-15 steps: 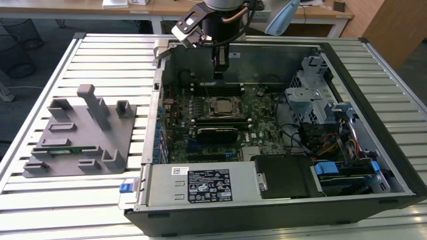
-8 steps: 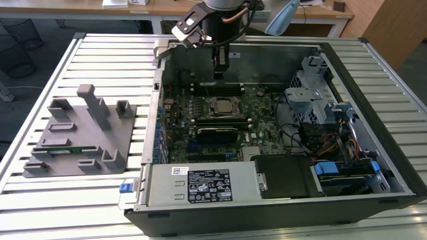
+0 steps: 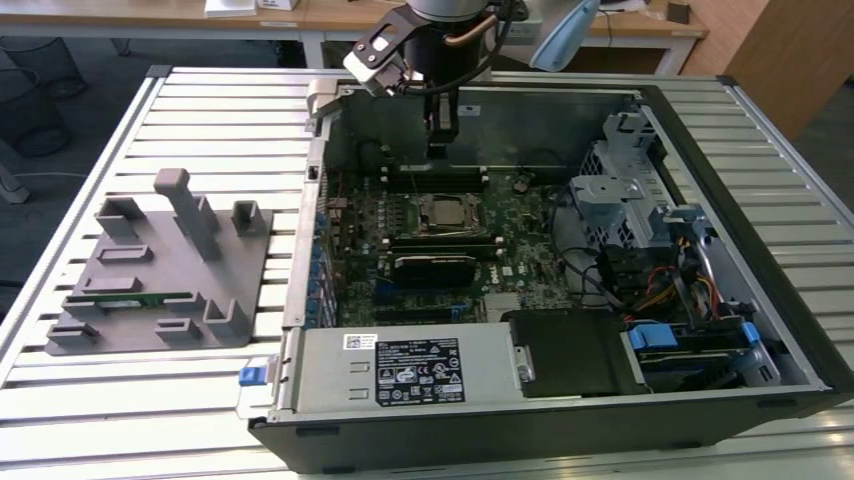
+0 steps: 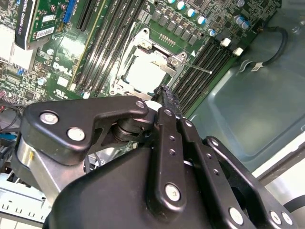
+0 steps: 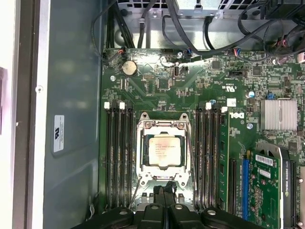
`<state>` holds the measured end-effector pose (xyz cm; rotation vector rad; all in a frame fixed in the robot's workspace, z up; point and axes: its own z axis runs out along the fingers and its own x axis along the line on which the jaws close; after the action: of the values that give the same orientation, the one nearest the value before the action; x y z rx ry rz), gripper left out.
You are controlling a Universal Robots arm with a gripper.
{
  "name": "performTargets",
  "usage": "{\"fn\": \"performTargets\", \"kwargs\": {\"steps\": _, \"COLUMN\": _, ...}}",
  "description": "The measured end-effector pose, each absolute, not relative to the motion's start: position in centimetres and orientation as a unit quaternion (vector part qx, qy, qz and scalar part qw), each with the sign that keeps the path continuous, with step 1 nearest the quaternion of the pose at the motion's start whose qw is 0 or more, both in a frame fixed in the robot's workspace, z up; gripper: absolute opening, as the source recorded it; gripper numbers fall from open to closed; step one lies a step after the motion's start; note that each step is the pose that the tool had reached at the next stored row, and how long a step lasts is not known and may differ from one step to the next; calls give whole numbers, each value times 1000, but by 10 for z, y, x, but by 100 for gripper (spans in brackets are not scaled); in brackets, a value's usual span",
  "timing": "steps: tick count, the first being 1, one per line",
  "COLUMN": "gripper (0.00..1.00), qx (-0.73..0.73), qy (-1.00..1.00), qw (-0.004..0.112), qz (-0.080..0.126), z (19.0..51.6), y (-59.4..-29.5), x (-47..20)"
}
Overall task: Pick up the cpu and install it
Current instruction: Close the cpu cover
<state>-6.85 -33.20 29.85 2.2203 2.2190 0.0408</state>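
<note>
In the exterior view, the claw (image 3: 442, 140) hangs inside the open computer case (image 3: 747, 300) on the slatted desk (image 3: 160, 400), above the motherboard; the cpu (image 3: 445, 212) sits in its socket. A grey tray (image 3: 147, 270) lies well apart, toward the exterior view's left. In the second wrist view, the claw (image 4: 167, 95) looks clenched, holding nothing, near the socketed cpu (image 4: 143, 72). In the first wrist view, the cpu (image 5: 163, 149) lies flat in the socket between memory slots (image 5: 119, 152), with the claw (image 5: 164, 191) just beside the socket frame.

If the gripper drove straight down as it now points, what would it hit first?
Probably the motherboard at the socket frame's edge, just beside the seated cpu; the gripper points there, though depth is unclear.
</note>
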Motion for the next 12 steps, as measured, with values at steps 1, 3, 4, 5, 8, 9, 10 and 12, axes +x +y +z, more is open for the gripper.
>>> {"fn": "performTargets", "kwargs": {"steps": 1, "gripper": 11, "qx": 707, "qy": 707, "qw": 1, "qz": 13, "z": 298, "y": -332, "x": -69}}
{"fn": "performTargets", "kwargs": {"steps": 3, "gripper": 11, "qx": 706, "qy": 708, "qw": 1, "qz": 13, "z": 298, "y": -332, "x": -69}}
{"fn": "performTargets", "kwargs": {"steps": 4, "gripper": 11, "qx": 706, "qy": 708, "qw": 1, "qz": 13, "z": 298, "y": -332, "x": -69}}
{"fn": "performTargets", "kwargs": {"steps": 5, "gripper": 11, "qx": 706, "qy": 708, "qw": 1, "qz": 13, "z": 298, "y": -332, "x": -69}}
{"fn": "performTargets", "kwargs": {"steps": 8, "gripper": 11, "qx": 705, "qy": 709, "qw": 1, "qz": 13, "z": 298, "y": -332, "x": -69}}
{"fn": "performTargets", "kwargs": {"steps": 9, "gripper": 11, "qx": 704, "qy": 710, "qw": 1, "qz": 13, "z": 298, "y": -332, "x": -69}}
{"fn": "performTargets", "kwargs": {"steps": 10, "gripper": 11, "qx": 704, "qy": 710, "qw": 1, "qz": 13, "z": 298, "y": -332, "x": -69}}
{"fn": "performTargets", "kwargs": {"steps": 12, "gripper": 11, "qx": 703, "qy": 711, "qw": 1, "qz": 13, "z": 298, "y": -332, "x": -69}}
